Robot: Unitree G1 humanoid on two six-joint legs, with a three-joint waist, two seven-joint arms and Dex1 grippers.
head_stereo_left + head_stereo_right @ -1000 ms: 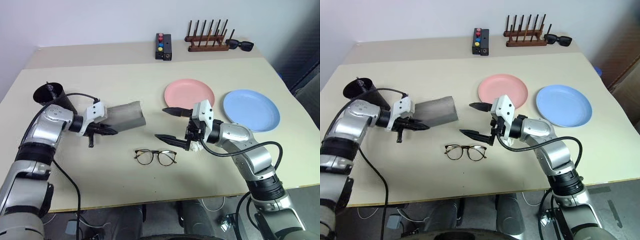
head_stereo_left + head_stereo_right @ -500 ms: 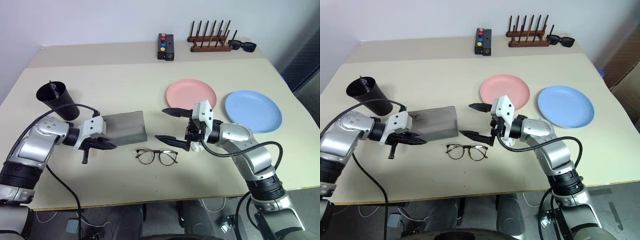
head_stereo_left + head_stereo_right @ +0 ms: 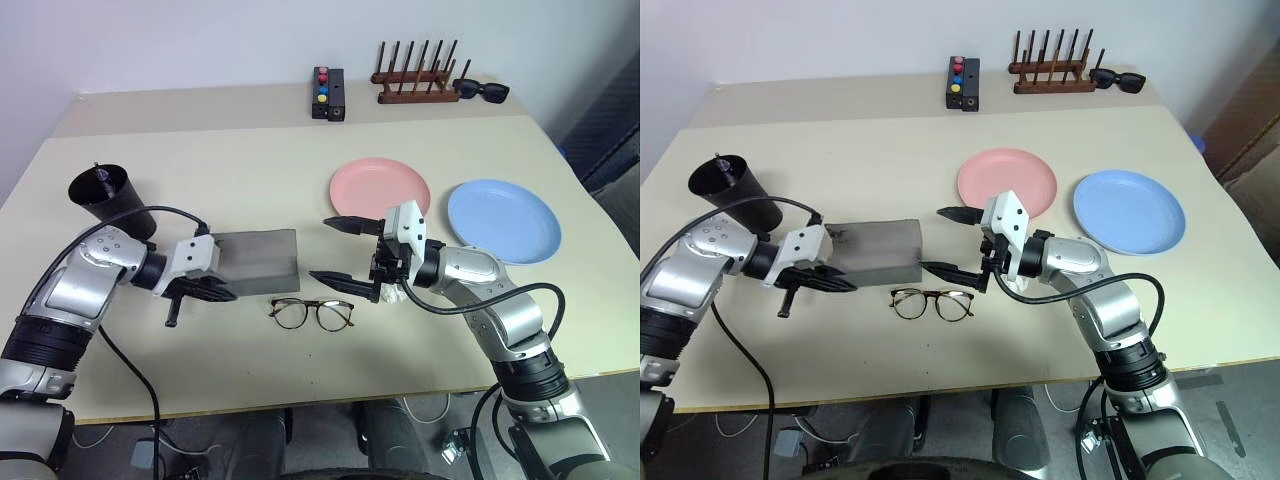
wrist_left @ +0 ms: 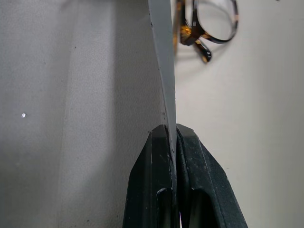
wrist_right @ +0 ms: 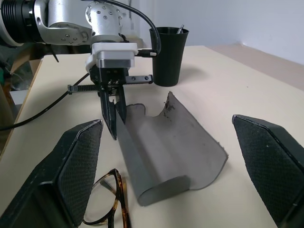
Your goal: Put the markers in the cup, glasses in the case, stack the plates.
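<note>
My left gripper [image 4: 172,137] has its fingers pinched on the thin edge of the case [image 3: 255,262], a grey matte shell lying open on the tabletop [image 3: 250,170]. My right gripper [image 3: 335,250] hovers with fingers spread wide, grasping nothing. The glasses [image 3: 311,313] lie just beside the case's near edge. I see the black tapered cup [image 3: 105,196] behind my left arm, the pink plate [image 3: 380,187] and blue plate [image 3: 502,220] apart.
</note>
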